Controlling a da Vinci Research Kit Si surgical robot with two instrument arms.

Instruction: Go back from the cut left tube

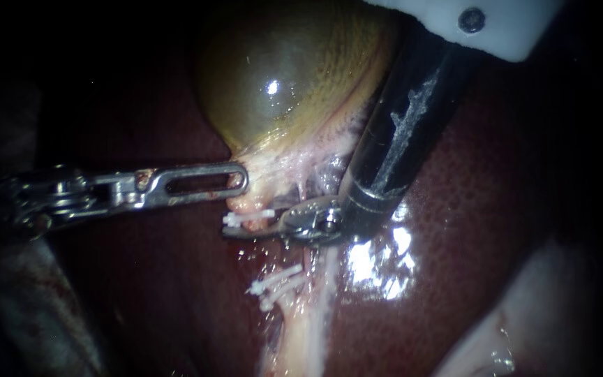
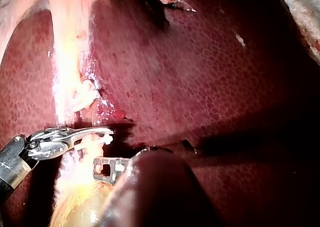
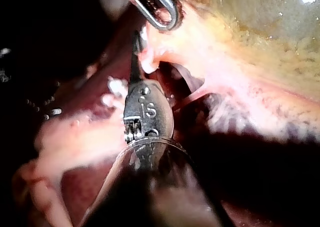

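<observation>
Close to the tissue in the endoscope view, our left instrument, steel with one long slotted jaw showing, is clamped on the pale neck of the glossy, olive gallbladder. Our right instrument has a dark scuffed shaft and thin blades that lie together. They sit in the gap of the cut left tube, just under the upper clip and above the lower clips. The liver is dark red, wet and finely stippled.

From the left wrist, we see the right instrument lying across a pale fibrous stalk on the liver, beside our left instrument.

From the right wrist, our right instrument tapers to a narrow point. It sits beside ragged pink tissue, near the left instrument at the gallbladder.
</observation>
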